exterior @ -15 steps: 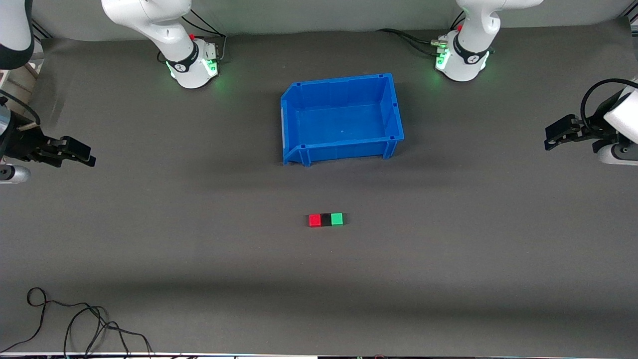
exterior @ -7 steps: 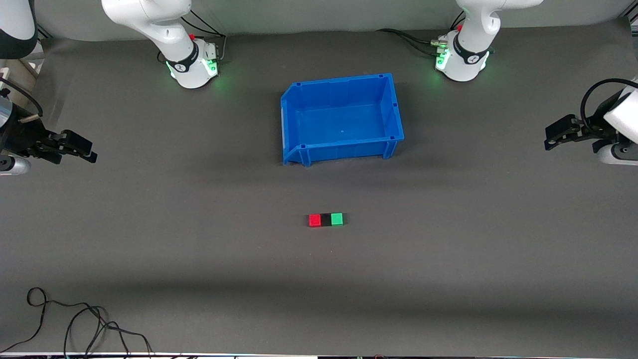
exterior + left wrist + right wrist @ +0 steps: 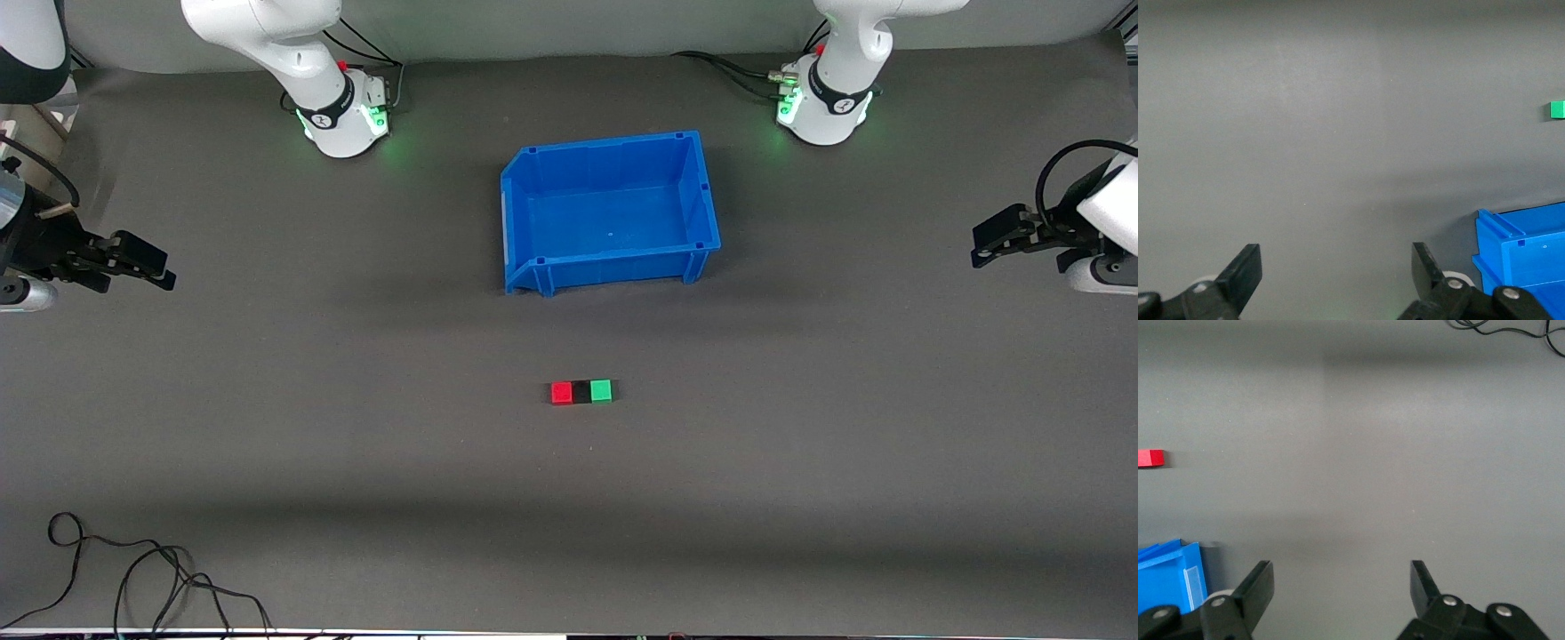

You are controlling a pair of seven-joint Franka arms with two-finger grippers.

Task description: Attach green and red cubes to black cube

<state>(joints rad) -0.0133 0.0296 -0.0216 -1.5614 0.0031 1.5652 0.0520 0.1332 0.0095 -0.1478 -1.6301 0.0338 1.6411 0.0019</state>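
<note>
Small bright red cube [image 3: 561, 393], matte black cube [image 3: 581, 392], bright green cube [image 3: 601, 391]: touching, one row mid-table, long axis running toward table ends, nearer front camera than blue plastic bin [image 3: 533, 213].

Left claw [image 3: 989, 242] at left arm's table end: wide open, empty.

Right claw [image 3: 142, 267] at right arm's end: open, empty.

Row about midway between claws; neither clearly nearer. Judgement: attachment appears complete.

The front camera looks down from high across the table, facing both robot bases, and takes in the whole grey mat [image 3: 267, 462]. Each wrist camera looks past its own fingers, from high over the mat. All views share the blue bin [image 3: 610, 213] [image 3: 1525, 257] [image 3: 1168, 577].
</note>
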